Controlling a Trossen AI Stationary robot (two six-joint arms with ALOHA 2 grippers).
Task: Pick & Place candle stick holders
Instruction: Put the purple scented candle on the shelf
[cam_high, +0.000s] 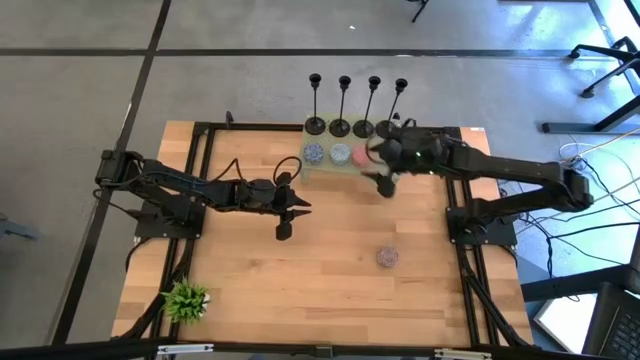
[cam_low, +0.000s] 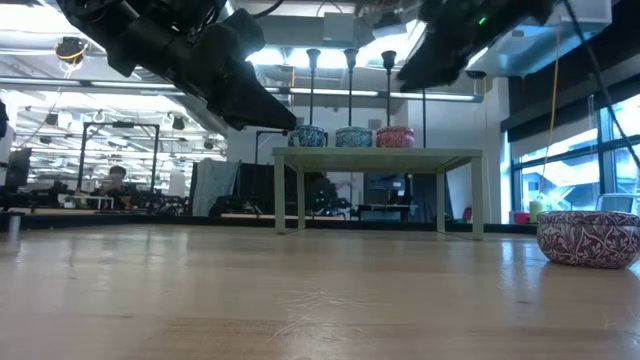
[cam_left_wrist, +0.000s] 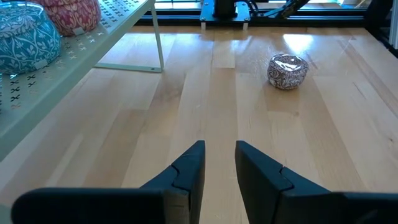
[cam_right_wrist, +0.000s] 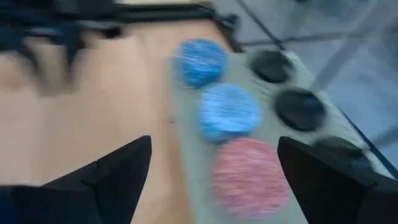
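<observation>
Right claw (cam_high: 383, 172) spread wide, empty, upper center-right of the high view, over the pale shelf (cam_high: 325, 168) by the pink bowl (cam_high: 361, 156). 4 candle stick holders (cam_high: 357, 105) stand in a row along the shelf's top edge. Left claw (cam_high: 290, 207) nearly closed, empty, mid-left above the tabletop (cam_high: 330, 280).

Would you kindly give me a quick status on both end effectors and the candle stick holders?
Right end effector open, empty, above the pink bowl on the shelf. Left end effector empty, idle mid-table. Four candle stick holders upright along shelf's back edge, ungrasped.
</observation>
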